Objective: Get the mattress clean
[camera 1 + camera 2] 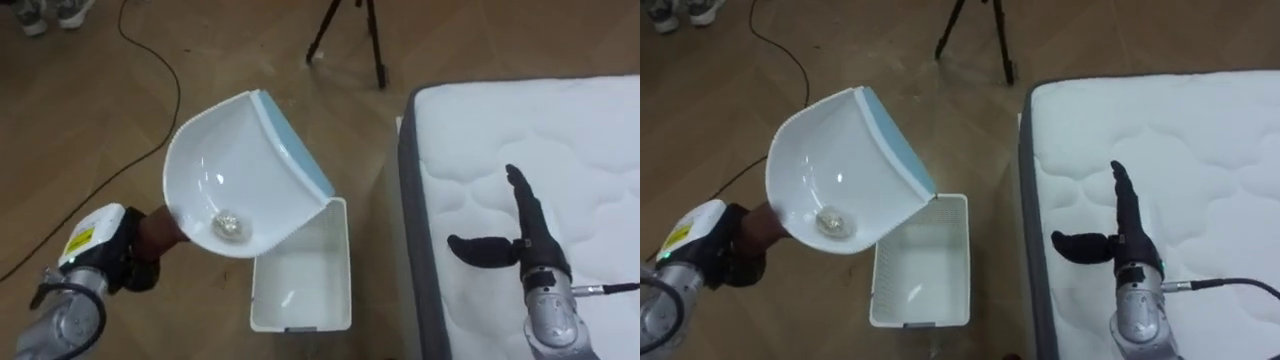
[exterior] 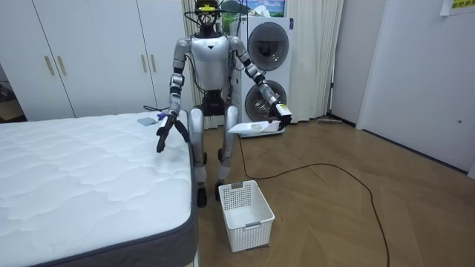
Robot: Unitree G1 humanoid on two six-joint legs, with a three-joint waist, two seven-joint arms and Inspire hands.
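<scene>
Wooden floor [image 1: 80,120] lies at left, where the left hand [image 1: 138,262] curls round the handle of a white dustpan [image 1: 235,160]. A crumpled scrap [image 1: 229,225] sits in the pan, left of the basket [image 1: 300,290] at lower centre. The step looks like emptying, and next the pan needs tipping further. At right, the right hand [image 1: 522,235] is straight-fingered and empty over the bed [image 1: 580,140]. The pan hides the basket's far end.
</scene>
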